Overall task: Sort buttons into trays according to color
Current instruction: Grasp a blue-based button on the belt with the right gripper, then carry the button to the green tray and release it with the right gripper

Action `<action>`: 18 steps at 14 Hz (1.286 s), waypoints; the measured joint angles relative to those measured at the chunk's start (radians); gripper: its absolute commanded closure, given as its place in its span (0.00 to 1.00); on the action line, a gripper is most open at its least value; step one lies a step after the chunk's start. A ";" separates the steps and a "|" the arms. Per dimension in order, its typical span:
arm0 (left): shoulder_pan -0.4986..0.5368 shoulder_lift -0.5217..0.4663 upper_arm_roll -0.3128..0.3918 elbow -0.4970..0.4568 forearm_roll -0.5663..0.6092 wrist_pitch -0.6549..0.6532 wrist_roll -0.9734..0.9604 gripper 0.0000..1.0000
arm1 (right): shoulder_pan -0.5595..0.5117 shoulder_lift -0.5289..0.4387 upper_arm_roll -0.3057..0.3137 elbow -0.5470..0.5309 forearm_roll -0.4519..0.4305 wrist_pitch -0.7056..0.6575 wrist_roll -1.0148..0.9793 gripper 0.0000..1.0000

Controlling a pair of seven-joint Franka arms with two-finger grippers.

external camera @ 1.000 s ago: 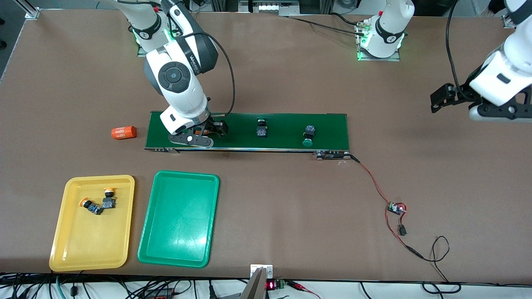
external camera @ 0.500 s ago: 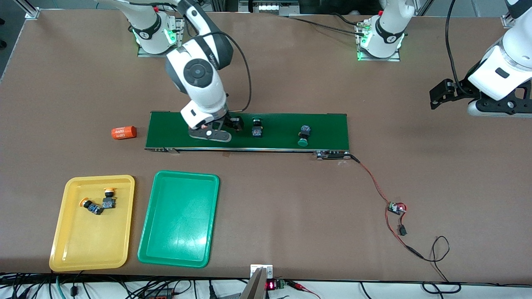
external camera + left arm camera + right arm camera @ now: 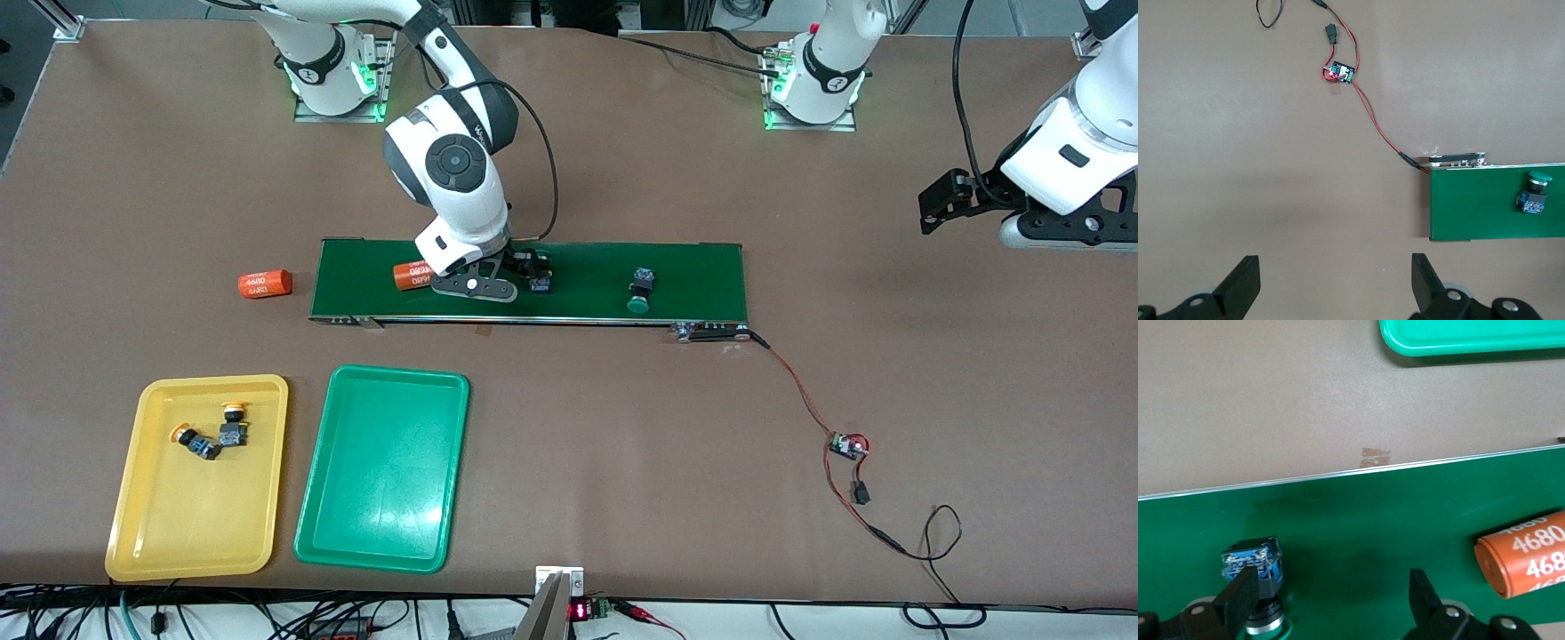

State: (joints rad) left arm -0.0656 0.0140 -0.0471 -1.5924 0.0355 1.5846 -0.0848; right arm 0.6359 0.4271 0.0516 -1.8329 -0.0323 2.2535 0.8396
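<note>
Two green-capped buttons lie on the dark green conveyor belt (image 3: 693, 267). One green button (image 3: 540, 277) is right at my right gripper (image 3: 524, 268), which is low over the belt and open. In the right wrist view this button (image 3: 1253, 568) sits just at one fingertip (image 3: 1243, 590), and nothing is between the jaws of the right gripper (image 3: 1333, 595). The second green button (image 3: 638, 292) lies farther toward the left arm's end and shows in the left wrist view (image 3: 1534, 194). Two yellow-capped buttons (image 3: 233, 425) (image 3: 196, 442) lie in the yellow tray (image 3: 178, 533). The green tray (image 3: 382, 498) holds nothing. My left gripper (image 3: 942, 206) (image 3: 1335, 275) waits open over bare table.
One orange "4680" cylinder (image 3: 411, 276) (image 3: 1528, 553) lies on the belt beside my right gripper. Another orange cylinder (image 3: 265, 284) lies on the table off the belt's end. A small circuit board (image 3: 847, 445) (image 3: 1340, 72) on red wires lies nearer to the front camera.
My right gripper has moved along the belt toward the left arm's end, up to the first green button. An orange cylinder now shows on the belt. Both green buttons have drifted toward the right arm's end.
</note>
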 measured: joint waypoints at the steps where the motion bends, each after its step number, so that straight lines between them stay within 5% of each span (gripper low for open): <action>1: 0.000 0.000 0.000 0.000 0.000 0.000 0.000 0.00 | 0.001 0.001 0.000 0.000 0.000 0.000 0.000 0.00; 14: 0.003 0.000 0.013 0.000 0.000 -0.019 0.000 0.00 | 0.034 0.070 0.000 -0.001 0.000 0.058 0.039 0.02; 16: 0.003 0.000 0.013 0.000 0.000 -0.019 0.000 0.00 | 0.034 0.079 -0.001 -0.001 0.000 0.058 0.039 0.27; 18: 0.003 0.000 0.013 0.000 0.000 -0.020 0.000 0.00 | 0.033 0.091 -0.002 -0.001 0.000 0.058 0.039 0.69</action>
State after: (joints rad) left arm -0.0623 0.0140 -0.0343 -1.5922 0.0356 1.5645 -0.0848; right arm 0.6693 0.5180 0.0498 -1.8340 -0.0323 2.3115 0.8781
